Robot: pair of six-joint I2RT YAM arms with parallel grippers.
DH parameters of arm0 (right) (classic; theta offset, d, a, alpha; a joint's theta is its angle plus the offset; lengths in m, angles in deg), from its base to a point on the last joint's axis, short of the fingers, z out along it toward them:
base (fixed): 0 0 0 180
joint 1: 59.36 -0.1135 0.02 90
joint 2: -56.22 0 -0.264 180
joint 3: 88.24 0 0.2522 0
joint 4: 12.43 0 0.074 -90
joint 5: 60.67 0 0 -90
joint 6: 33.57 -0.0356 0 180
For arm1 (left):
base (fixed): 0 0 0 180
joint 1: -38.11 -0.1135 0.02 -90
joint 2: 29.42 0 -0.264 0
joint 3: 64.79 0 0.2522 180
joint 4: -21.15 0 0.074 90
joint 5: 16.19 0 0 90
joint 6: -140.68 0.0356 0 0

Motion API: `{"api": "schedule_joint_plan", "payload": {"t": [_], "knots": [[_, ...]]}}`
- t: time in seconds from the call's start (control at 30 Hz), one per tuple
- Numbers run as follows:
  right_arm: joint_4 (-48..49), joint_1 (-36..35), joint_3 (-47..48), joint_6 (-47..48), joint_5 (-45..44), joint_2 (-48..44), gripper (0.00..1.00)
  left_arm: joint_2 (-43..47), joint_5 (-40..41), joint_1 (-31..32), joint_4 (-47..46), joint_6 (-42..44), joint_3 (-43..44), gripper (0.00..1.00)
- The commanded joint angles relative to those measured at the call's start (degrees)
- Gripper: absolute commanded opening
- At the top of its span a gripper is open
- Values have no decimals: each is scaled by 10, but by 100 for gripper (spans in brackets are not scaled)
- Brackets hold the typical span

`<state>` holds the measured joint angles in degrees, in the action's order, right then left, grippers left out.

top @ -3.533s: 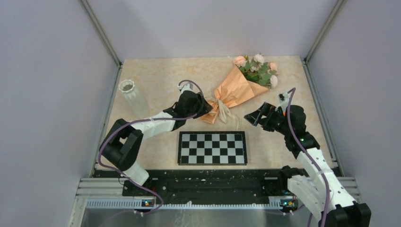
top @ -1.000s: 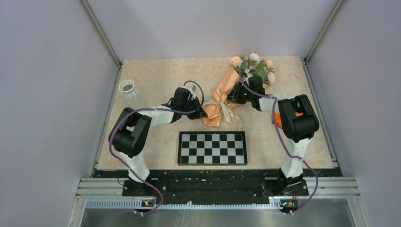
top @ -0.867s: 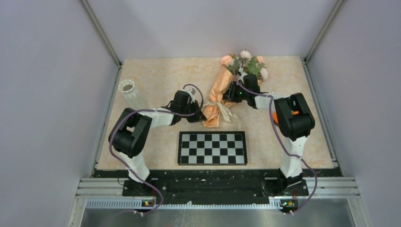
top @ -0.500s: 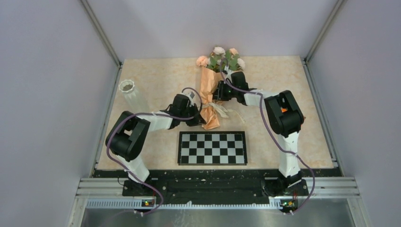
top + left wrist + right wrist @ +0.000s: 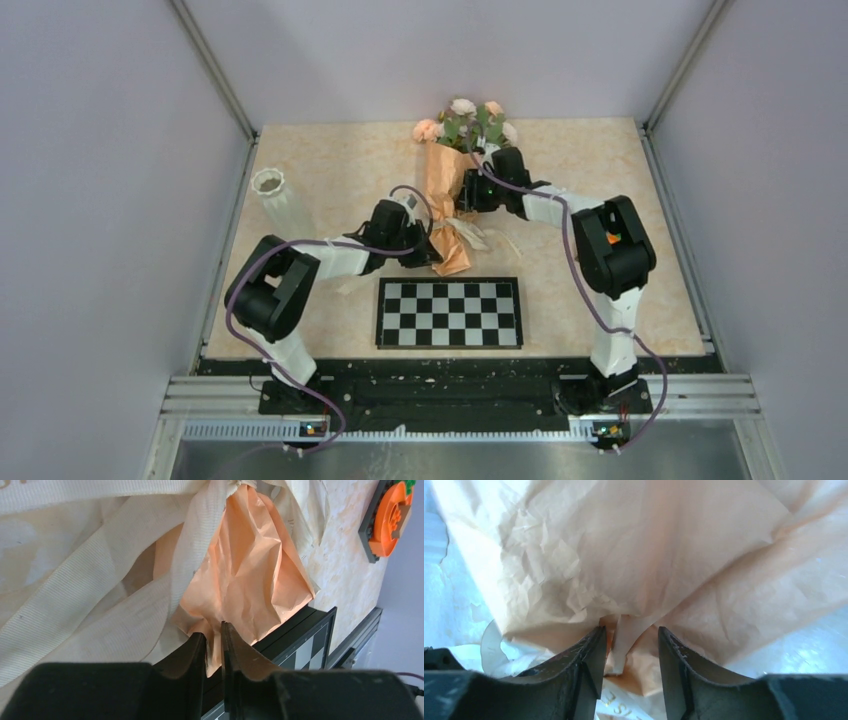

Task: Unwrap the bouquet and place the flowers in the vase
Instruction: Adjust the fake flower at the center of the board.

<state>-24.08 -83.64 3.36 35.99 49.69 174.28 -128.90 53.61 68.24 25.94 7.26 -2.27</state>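
Observation:
The bouquet (image 5: 443,180) lies on the table with its peach paper cone pointing toward me. The flowers (image 5: 466,120) stick out at the far end, still inside the wrap. My left gripper (image 5: 428,247) is at the cone's near tip, and in the left wrist view its fingers (image 5: 213,630) pinch a fold of peach paper (image 5: 250,575) beside the cream ribbon (image 5: 75,605). My right gripper (image 5: 468,192) is at the cone's right side; its fingers (image 5: 629,630) stand apart around a loose paper fold (image 5: 626,640). The white ribbed vase (image 5: 285,205) stands far left, upright.
A black-and-white checkerboard (image 5: 448,312) lies just in front of the bouquet's tip, also seen under the left fingers (image 5: 305,640). Grey walls and metal rails enclose the tabletop. Loose ribbon ends (image 5: 478,235) trail right of the cone.
The bouquet has swung from pointing back-right to pointing straight back, carried left by the right gripper. In the last half second it barely moved, and the right arm's elbow shifted right.

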Motion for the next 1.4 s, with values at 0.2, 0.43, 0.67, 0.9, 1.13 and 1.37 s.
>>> {"api": "schedule_joint_plan", "payload": {"t": [0.2,0.43,0.67,0.9,1.13,1.37], "knots": [[-66,-3,-53,56,-67,-157,61,92,37,2,39,31,22,51],[-96,-2,-107,71,-80,-243,70,152,64,-3,87,63,26,74],[-127,-2,-165,53,-83,-333,71,205,81,-28,142,85,1,90],[-79,-2,-265,-53,-65,-409,71,239,84,-63,143,84,-60,94],[-25,-6,-341,-96,-45,-423,71,244,81,-87,130,75,-99,94],[15,-14,-373,-103,-47,-400,70,217,72,-107,117,73,-100,86]]}}
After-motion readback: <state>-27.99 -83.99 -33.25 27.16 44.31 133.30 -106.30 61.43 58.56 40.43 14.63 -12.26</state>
